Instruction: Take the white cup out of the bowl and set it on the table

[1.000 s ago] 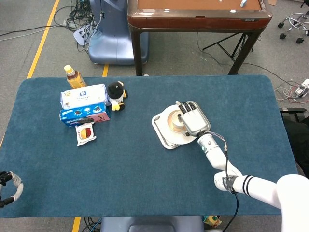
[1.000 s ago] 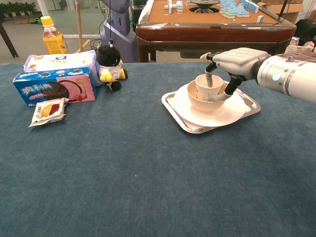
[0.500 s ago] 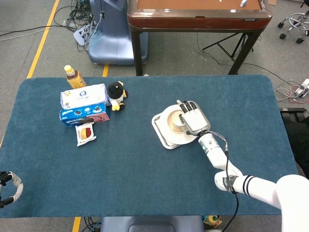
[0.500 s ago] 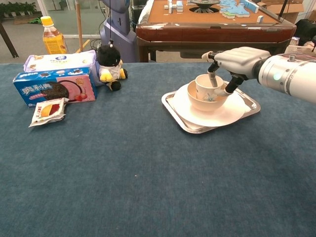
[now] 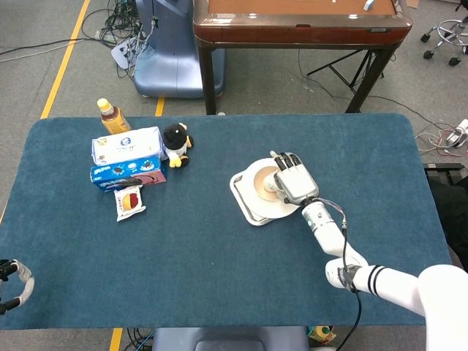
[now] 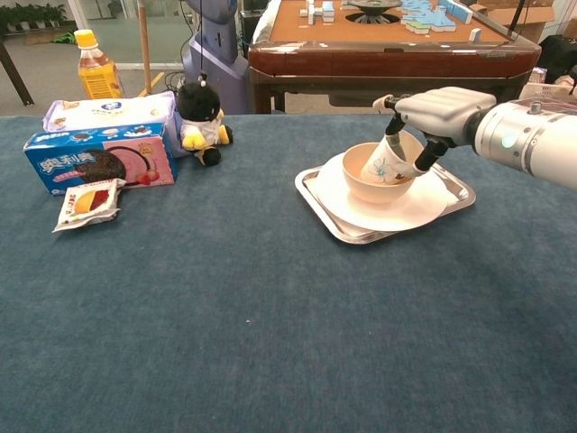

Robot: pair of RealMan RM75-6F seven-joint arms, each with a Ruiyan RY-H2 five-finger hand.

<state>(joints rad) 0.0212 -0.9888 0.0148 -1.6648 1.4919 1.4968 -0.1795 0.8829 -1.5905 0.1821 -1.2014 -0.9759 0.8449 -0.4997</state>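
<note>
Chest view: the right robot hand [image 6: 424, 113] grips the white cup [image 6: 388, 161] with its fingers [image 6: 393, 118] at the rim, the cup tipped over toward the counter's right edge and still sitting inside the bowl [image 6: 370, 183]. A small floral print shows on the cup's side. The bowl rests on a white plate [image 6: 410, 209], which lies on a silver tray [image 6: 320, 216] right of the counter's middle, nearer the far edge than the near one. The blue counter [image 6: 270, 343] runs the full width of the chest view.

Head view shows the same right robot hand [image 5: 293, 180] from above, lying over the bowl [image 5: 265, 184] and covering most of the cup, with the white arm [image 5: 380, 281] reaching in from the near right corner. The left robot hand [image 5: 13, 281] sits at the near left corner, only partly in frame; whether its fingers are spread or closed cannot be told.

Toward the far left corner stand a drink bottle with a yellow cap [image 6: 95, 70], a white packet [image 6: 108, 114] behind a blue biscuit box [image 6: 90, 162], and a black-and-white penguin toy [image 6: 200, 120] just beside them. A small snack wrapper [image 6: 88, 204] lies in front of the box, on its near side. Beyond the far edge stands a dark wooden table [image 6: 388, 50].
</note>
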